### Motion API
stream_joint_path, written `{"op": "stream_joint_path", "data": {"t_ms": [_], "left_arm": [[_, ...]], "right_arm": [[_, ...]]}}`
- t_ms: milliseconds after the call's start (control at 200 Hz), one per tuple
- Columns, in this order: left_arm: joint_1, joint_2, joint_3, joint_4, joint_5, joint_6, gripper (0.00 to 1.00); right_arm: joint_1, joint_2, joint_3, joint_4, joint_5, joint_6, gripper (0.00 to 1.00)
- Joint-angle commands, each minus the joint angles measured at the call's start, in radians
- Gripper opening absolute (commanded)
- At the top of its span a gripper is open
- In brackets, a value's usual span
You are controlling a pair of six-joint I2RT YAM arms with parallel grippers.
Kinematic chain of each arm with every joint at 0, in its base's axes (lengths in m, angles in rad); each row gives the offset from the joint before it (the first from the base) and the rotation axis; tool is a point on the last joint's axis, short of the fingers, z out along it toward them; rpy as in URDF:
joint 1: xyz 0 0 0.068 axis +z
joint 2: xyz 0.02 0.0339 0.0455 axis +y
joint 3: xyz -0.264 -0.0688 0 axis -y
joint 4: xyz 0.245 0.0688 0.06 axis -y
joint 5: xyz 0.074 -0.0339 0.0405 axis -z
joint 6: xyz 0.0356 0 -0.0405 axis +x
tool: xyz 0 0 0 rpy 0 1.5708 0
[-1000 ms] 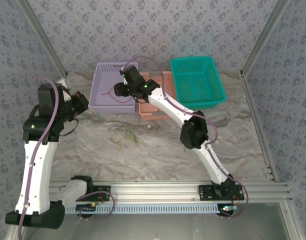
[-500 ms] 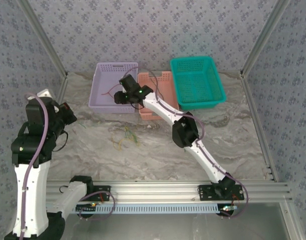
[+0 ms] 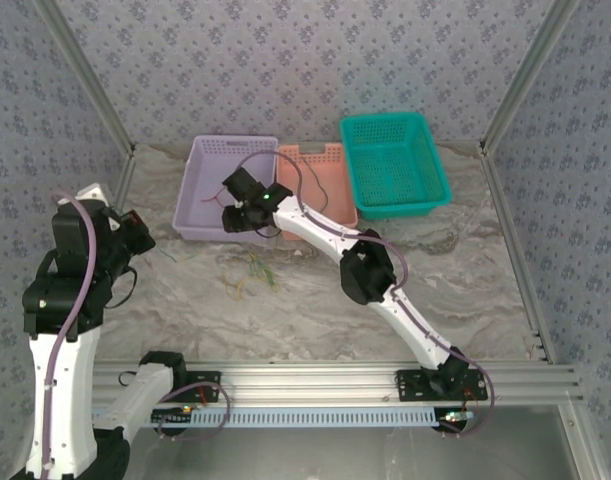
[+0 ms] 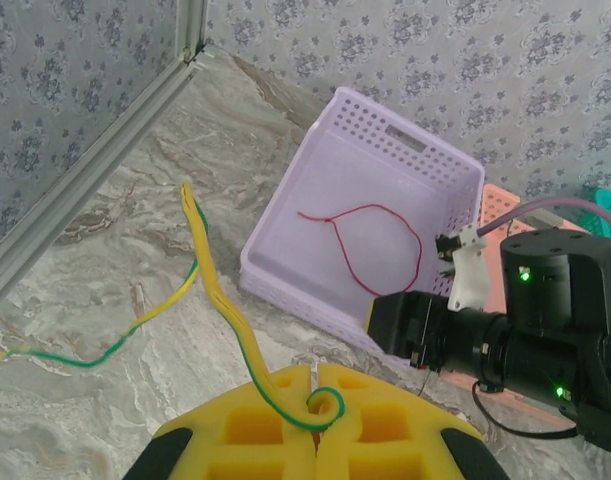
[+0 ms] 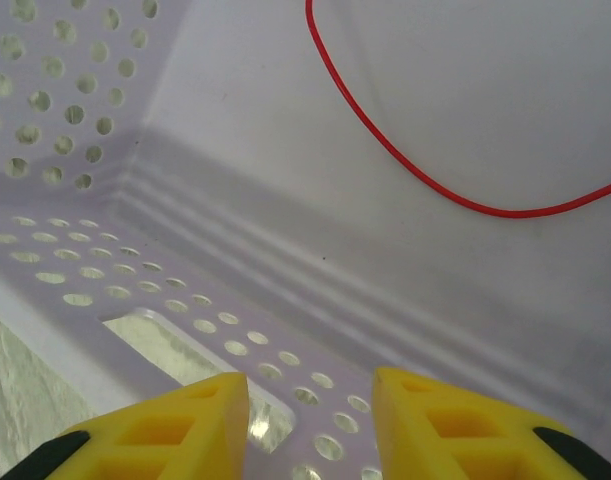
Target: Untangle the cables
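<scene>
Left gripper (image 4: 315, 385) clamps the thin yellow-green wire (image 4: 210, 270): mid-separation, I'd say. Right gripper (image 5: 310, 400), half-open and empty, hangs over the lilac perforated basket (image 5: 185, 250) holding a thin red wire (image 5: 405, 165). Next: pull the basket closer.

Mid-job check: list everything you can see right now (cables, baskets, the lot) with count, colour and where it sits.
purple basket: one, lilac, far left of the basket row
pink basket: one, salmon, middle of the row
teal basket: one, teal, right of the row
red cable: one, red, lying loose inside the purple basket
yellow-and-green cable: one strand, running from the left fingers out over the table
cable tangle: count unclear, yellowish-green, mid-table in front of the purple basket
table: one, grey-beige marble pattern
left gripper: yellow fingers, shut on the yellow-and-green cable
right gripper: yellow fingers, open and empty, above the purple basket's perforated wall
</scene>
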Motion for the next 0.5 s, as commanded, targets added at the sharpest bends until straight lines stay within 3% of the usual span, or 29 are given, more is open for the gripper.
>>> {"op": "stream_joint_path", "data": {"t_ms": [0, 210, 370, 495], "left_arm": [[0.007, -0.019, 0.029, -0.024, 0.023, -0.002, 0.0], [0.007, -0.026, 0.038, -0.035, 0.042, -0.007, 0.0], [0.006, -0.032, 0.041, -0.04, 0.054, -0.005, 0.0], [0.006, -0.034, 0.048, -0.046, 0.048, 0.004, 0.0]], "right_arm": [[0.057, -0.077, -0.086, -0.1, 0.031, -0.001, 0.38], [0.126, -0.174, -0.246, -0.098, 0.075, 0.023, 0.36], [0.146, -0.233, -0.29, -0.092, 0.181, 0.024, 0.37], [0.124, -0.233, -0.26, -0.045, 0.235, -0.026, 0.47]]}}
